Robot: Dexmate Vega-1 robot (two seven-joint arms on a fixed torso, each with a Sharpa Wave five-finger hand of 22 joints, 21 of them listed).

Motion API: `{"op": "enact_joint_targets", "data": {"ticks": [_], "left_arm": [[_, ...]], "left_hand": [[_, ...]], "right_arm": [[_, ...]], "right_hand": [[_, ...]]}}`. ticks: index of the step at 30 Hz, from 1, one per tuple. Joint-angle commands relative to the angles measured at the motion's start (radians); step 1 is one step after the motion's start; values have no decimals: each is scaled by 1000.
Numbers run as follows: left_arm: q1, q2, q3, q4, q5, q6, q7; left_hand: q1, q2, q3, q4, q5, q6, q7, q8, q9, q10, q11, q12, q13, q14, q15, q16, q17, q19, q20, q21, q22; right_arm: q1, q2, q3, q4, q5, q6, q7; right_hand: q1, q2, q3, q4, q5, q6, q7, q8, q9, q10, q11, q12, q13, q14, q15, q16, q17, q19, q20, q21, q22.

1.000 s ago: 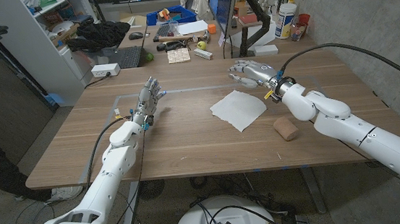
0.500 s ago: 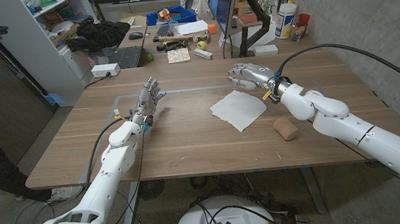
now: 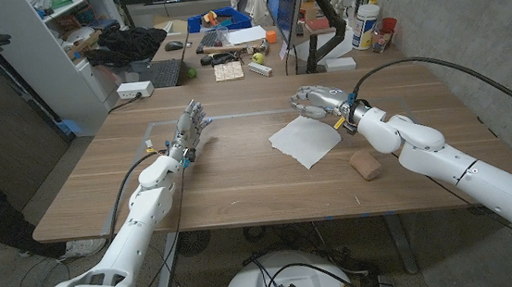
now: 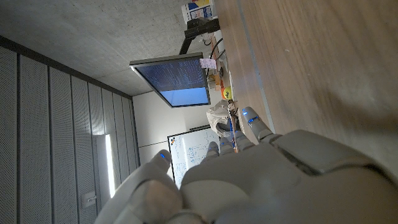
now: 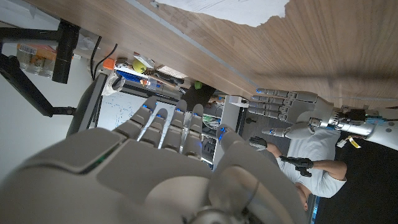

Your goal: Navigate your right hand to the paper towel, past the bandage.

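Paper towel (image 3: 305,140) lay flat on the table (image 3: 241,187), bandage roll (image 3: 366,164) near its right; the right hand (image 3: 317,98), fingers apart and empty, hovered at its far edge.

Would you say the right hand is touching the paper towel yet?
No: the right hand hovers at the paper towel's far corner, well above the table and not touching it.

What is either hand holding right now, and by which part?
Nothing is held. The right hand hovers with its fingers apart at the far edge of the paper towel; the bandage lies untouched beside its forearm. The left hand stands with its fingers apart, holding nothing.
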Motion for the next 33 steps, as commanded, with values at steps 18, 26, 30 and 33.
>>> {"op": "enact_joint_targets", "data": {"ticks": [18, 26, 30, 33], "left_arm": [[7, 0, 1, -11, 7, 8, 3], [10, 1, 0, -16, 7, 9, 6], [11, 1, 0, -18, 6, 11, 5], [12, 1, 1, -18, 7, 12, 7]], "left_hand": [[5, 95, -9, 1, 7, -71, -6, 0, 4, -104, 2, 4, 2, -215, -22, 1, 3, -226, -35, -7, 3], [4, 96, -10, 1, 7, -72, -6, 0, 4, -105, 2, 4, 2, -216, -22, 1, 3, -225, -35, -8, 3], [4, 96, -11, 1, 7, -71, -5, 0, 4, -104, 5, 4, 2, -216, -22, 1, 3, -225, -33, -8, 3], [4, 96, -11, 1, 7, -71, -5, 0, 4, -103, 6, 4, 2, -215, -21, 1, 3, -225, -34, -9, 3]], "right_arm": [[14, -5, -25, 2, -4, -21, 50], [15, -4, -32, 0, -15, -35, 62], [17, -3, -35, 1, -15, -36, 65], [19, -4, -37, 1, -17, -37, 69]], "right_hand": [[23, 33, 9, 1, 2, 24, 0, -2, 1, 22, -3, -1, 3, 25, -50, 7, -3, 25, -62, 4, 2], [45, 35, 24, -12, 4, 24, -1, -4, 1, 22, -7, -4, 3, 27, -52, 2, -6, 28, -61, 3, 2], [57, 35, 31, -20, 4, 25, -2, -5, 1, 21, -9, -6, 3, 28, -52, 1, -7, 29, -60, 2, 1], [65, 36, 36, -25, 4, 24, -2, -6, 1, 21, -10, -7, 2, 30, -54, 0, -7, 31, -60, 2, 1]]}}
